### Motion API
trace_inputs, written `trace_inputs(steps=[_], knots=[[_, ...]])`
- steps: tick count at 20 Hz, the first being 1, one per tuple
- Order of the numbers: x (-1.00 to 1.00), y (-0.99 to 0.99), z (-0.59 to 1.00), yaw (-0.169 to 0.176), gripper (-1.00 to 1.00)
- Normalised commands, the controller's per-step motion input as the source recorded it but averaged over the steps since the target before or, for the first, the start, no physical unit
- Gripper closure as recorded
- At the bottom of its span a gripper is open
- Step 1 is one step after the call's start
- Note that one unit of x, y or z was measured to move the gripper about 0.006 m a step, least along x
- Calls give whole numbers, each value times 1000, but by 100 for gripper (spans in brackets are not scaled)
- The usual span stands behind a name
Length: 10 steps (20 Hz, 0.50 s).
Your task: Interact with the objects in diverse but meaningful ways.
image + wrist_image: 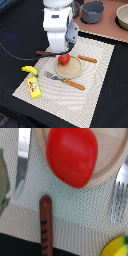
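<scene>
A red round fruit (pixel 64 59) lies on the round tan plate (pixel 72 71); close up in the wrist view the red fruit (pixel 72 155) rests near the plate's rim (pixel 114 163). My gripper (pixel 64 52) hangs directly above the fruit, and the hand hides its fingertips, so its state is unclear. The brown sausage (pixel 44 53) lies on the mat beside the plate, toward the exterior view's left, and shows as the sausage (pixel 46 225) in the wrist view. A yellow banana (pixel 29 70) and a yellow box with red marks (pixel 34 87) sit near the mat's left edge.
A wooden-handled fork (pixel 64 80) lies in front of the plate and a knife (pixel 87 59) on its right. All rest on a striped placemat (pixel 95 95). A grey pot (pixel 92 12) and a bowl (pixel 122 17) stand at the back right.
</scene>
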Motion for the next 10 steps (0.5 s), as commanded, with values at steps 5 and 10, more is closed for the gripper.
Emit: trace_inputs(steps=[5,10], knots=[[111,19,0,63,-100],[146,0,-35,36,-100]])
